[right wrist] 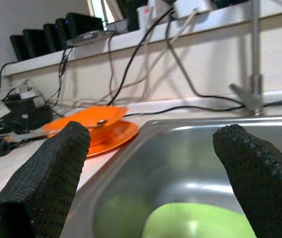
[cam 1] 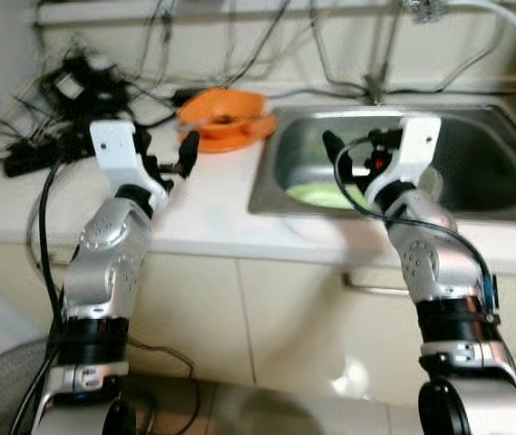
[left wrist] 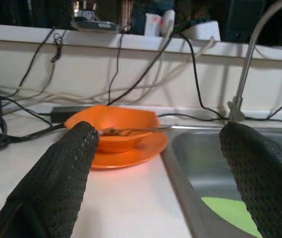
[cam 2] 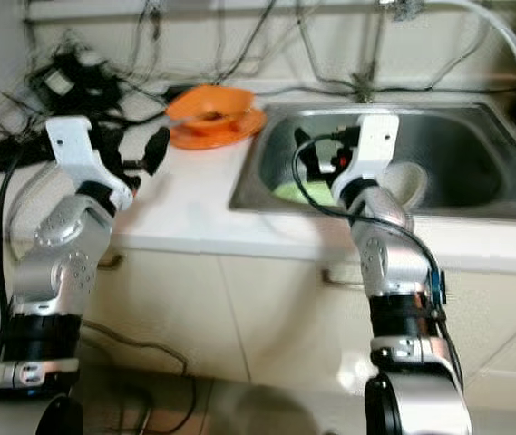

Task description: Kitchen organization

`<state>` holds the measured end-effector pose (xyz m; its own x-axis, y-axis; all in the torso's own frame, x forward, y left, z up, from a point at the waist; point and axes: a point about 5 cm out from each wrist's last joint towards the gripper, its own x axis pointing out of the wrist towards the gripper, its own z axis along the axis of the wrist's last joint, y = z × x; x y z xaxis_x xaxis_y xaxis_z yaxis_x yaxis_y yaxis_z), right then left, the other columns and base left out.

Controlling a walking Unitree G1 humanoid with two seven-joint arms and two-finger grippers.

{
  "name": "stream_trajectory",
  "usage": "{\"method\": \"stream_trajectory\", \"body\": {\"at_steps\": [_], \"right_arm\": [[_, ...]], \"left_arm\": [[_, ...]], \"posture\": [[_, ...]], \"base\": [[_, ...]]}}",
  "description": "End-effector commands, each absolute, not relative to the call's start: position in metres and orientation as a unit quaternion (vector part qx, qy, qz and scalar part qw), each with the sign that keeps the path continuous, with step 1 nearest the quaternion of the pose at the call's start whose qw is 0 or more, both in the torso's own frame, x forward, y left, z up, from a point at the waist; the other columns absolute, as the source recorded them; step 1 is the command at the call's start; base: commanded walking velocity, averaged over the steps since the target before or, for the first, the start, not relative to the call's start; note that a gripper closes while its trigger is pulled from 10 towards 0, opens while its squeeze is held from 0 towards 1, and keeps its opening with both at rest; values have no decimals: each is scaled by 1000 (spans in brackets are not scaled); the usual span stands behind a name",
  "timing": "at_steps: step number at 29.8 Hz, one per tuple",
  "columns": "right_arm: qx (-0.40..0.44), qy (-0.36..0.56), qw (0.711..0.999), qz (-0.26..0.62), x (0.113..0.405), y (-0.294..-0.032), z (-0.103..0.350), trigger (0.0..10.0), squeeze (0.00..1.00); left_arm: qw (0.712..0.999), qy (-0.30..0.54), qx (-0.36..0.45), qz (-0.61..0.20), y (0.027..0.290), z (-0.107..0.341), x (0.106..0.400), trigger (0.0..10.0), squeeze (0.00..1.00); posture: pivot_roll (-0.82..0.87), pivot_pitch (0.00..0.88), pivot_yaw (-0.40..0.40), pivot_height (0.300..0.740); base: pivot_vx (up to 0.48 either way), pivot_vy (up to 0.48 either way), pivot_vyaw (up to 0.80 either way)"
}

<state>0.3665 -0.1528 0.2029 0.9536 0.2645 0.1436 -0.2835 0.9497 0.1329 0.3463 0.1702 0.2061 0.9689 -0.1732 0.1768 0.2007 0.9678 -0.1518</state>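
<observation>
The orange bowl [cam 1: 224, 116] sits at the tabletop's back edge, straight ahead of the left gripper [cam 1: 169, 156], jaws wide open and empty, which is nearer than the right gripper [cam 1: 353, 156], also open and empty, over the sink [cam 1: 475, 213].

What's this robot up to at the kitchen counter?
It stands facing a white counter with a steel sink. Both arms are raised with fingers open, holding nothing. The left gripper hovers over the counter near an orange bowl that sits on an orange plate with a utensil lying in it. The right gripper is at the sink's edge, above a green plate lying in the basin.
</observation>
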Motion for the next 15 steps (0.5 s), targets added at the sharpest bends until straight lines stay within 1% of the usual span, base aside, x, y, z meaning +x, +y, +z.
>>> {"method": "stream_trajectory", "body": {"at_steps": [1, 12, 15], "right_arm": [[75, -66, 985, 140, 367, -151, 206, 10000, 0], [71, -68, 984, 146, 367, -149, 205, 10000, 0], [68, -68, 984, 150, 367, -149, 206, 10000, 0]], "left_arm": [[988, -88, -84, -91, 173, 209, 346, 10000, 0], [988, -92, -91, -84, 175, 209, 344, 10000, 0], [988, -94, -93, -82, 176, 209, 343, 10000, 0]], "posture": [[-58, 0, 110, 740], [-55, 0, 107, 740], [-54, 0, 106, 740]], "base": [[0, 0, 0], [0, 0, 0], [315, 0, 0]]}}
